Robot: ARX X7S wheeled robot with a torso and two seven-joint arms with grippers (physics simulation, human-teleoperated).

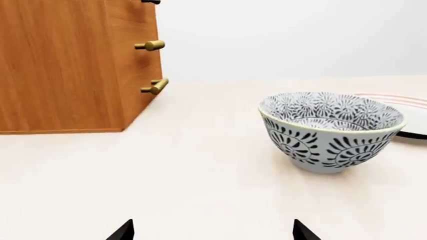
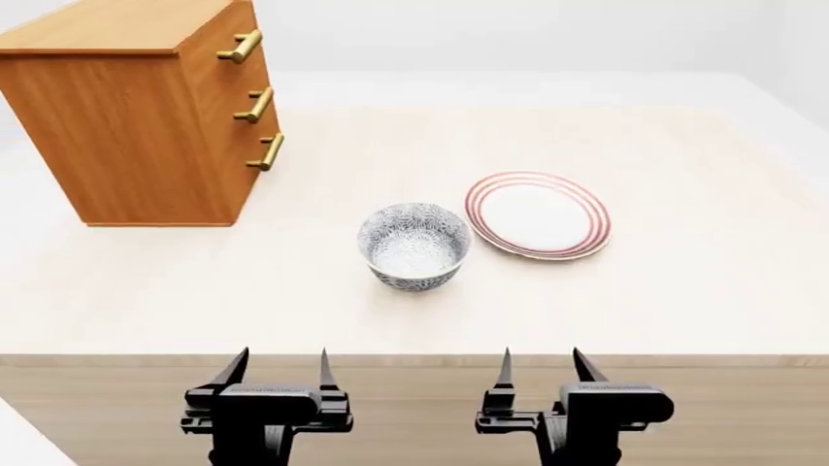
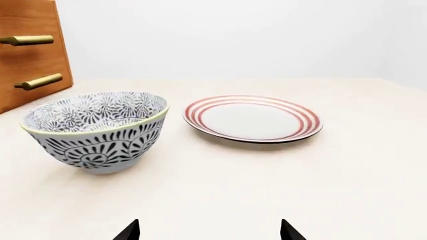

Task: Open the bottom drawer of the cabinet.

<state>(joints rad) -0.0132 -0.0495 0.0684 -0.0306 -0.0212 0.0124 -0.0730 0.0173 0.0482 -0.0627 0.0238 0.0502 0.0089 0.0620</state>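
Observation:
The orange-brown wooden cabinet [image 2: 130, 126] stands at the table's far left, with three brass bar handles on its right-facing front. The bottom drawer [image 2: 251, 175] is the lowest, shut flush, with its handle [image 2: 268, 152] sticking out. The cabinet also shows in the left wrist view [image 1: 67, 65], with the bottom handle [image 1: 155, 87]. In the right wrist view the bottom handle [image 3: 39, 81] shows at the edge. My left gripper [image 2: 279, 369] and right gripper [image 2: 545, 367] are both open and empty, near the table's front edge, far from the cabinet.
A black-and-white patterned bowl [image 2: 414, 246] sits mid-table between the grippers and the cabinet. A white plate with red rings [image 2: 538, 215] lies to its right. The table's front edge [image 2: 414, 359] runs just beyond the fingertips.

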